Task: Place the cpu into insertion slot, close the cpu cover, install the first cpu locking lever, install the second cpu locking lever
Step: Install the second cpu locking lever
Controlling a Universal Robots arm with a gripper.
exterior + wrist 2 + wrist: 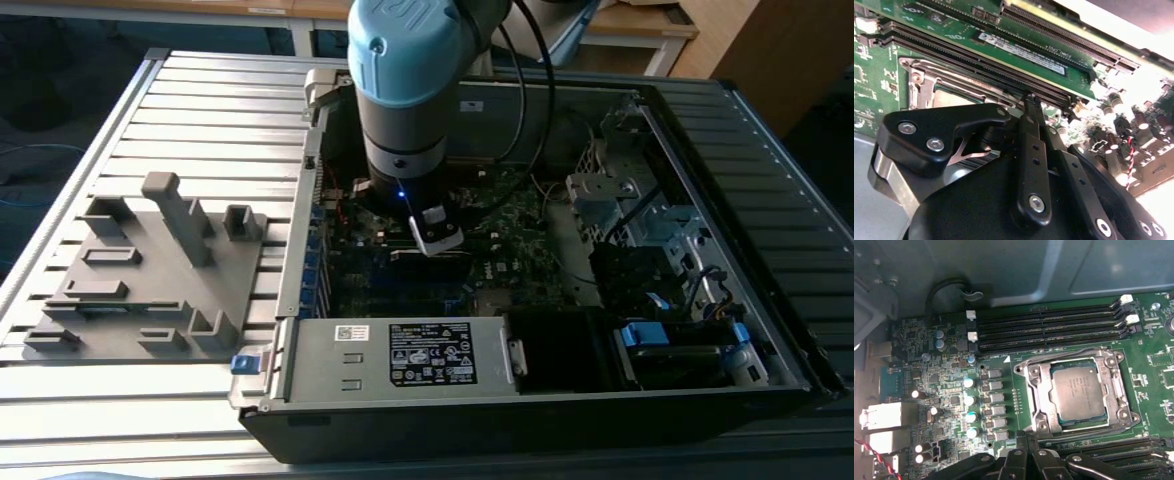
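The cpu point(1076, 392) lies flat in the insertion slot, its dull silver top facing up. The silvery cpu cover point(1040, 395) is folded down around it, so the slot itself is hidden beneath them. Thin wire locking levers run along two sides of the socket, one by the memory slots point(1064, 356) and one on the opposite side point(1089, 431). My gripper point(1026, 439) is shut with nothing seen between its fingers, its tip low beside a corner of the socket. The second wrist view shows the gripper point(1029, 100) just off the cover point(921, 82). In the exterior view the gripper point(438, 240) hangs over the green motherboard point(501, 255).
The motherboard sits inside an open computer case point(667, 110) with a power supply point(400, 355) near the front and drive cages point(627, 200) at the exterior view's right. Long black memory slots point(1049, 327) flank the socket. A grey fixture point(147, 270) stands on the slatted table.
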